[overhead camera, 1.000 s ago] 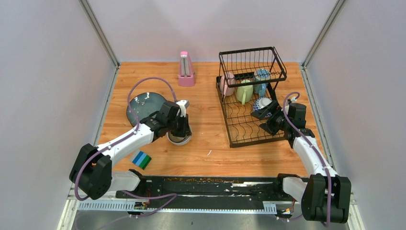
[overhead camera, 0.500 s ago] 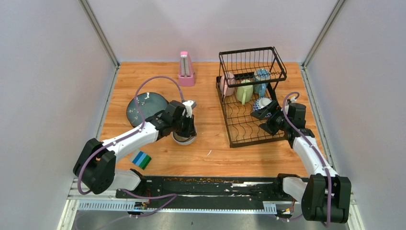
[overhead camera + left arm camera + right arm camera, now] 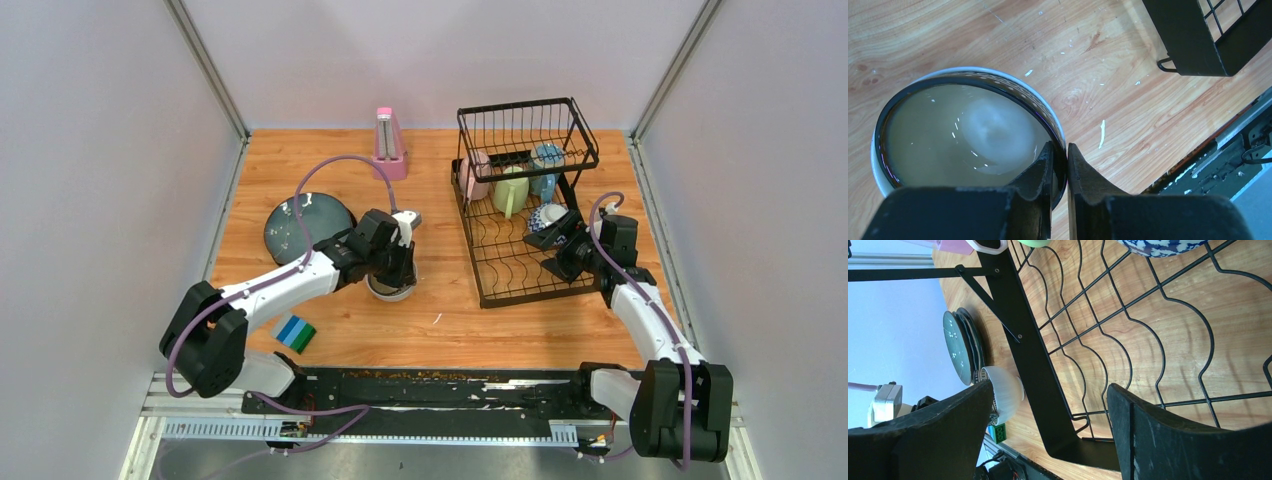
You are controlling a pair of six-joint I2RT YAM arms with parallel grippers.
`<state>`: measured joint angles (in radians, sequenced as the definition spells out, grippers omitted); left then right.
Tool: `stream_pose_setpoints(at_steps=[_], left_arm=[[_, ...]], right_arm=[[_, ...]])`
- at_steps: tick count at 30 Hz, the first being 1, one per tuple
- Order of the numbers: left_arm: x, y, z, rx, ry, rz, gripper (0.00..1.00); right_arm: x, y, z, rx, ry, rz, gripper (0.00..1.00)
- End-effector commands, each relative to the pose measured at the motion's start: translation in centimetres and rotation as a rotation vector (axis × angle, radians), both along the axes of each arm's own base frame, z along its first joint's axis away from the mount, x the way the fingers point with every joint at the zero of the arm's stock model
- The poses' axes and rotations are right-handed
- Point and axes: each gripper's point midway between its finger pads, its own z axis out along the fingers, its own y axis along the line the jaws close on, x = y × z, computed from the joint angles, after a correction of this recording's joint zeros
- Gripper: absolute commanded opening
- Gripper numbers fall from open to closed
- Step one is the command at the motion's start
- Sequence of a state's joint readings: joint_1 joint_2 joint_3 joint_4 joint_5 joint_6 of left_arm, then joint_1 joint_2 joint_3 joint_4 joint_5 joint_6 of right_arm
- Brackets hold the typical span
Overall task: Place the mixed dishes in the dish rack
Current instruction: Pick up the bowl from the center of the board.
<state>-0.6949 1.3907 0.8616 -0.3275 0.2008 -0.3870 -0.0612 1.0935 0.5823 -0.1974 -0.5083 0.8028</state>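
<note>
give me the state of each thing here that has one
bowl, upright, rim pinched
left gripper, shut on the bowl
dish rack, near slots empty, far end loaded
right gripper, open, empty, over the dish rack
plates, stacked flat on the table
green mug, in the dish rack
blue-patterned bowl, in the dish rack

You get bright, even light from above on the counter [image 3: 440, 310], with only soft, short shadows. In your left wrist view a milky glare patch sits inside the bowl [image 3: 948, 135]. The left gripper [image 3: 1059, 150] and right gripper [image 3: 1050, 390] look dark and soft-focus near the lens.
</note>
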Motion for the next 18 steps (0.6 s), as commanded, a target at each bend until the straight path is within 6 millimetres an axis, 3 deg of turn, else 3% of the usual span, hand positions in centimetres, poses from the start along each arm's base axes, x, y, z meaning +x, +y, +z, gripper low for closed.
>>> stream_pose_setpoints(at_steps=[1,6,12,18], left_arm=[[0.41,-1.18,1.38,-0.039,-0.03,-0.032,0.19],[0.44,-1.14,1.42,-0.038,-0.035,-0.033,0.28],[0.43,-1.29,1.47,-0.044,-0.035,-0.039,0.32],[0.33,-1.26,1.3,-0.043,-0.029,-0.039,0.2]], right_arm=[[0.48,0.29,1.0,0.004,-0.036,0.018,0.84],[0.45,0.32,0.98,0.006,-0.034,0.019,0.84],[0.42,0.32,0.99,0.006,-0.03,0.018,0.84],[0.5,0.32,0.97,0.006,-0.024,0.021,0.84]])
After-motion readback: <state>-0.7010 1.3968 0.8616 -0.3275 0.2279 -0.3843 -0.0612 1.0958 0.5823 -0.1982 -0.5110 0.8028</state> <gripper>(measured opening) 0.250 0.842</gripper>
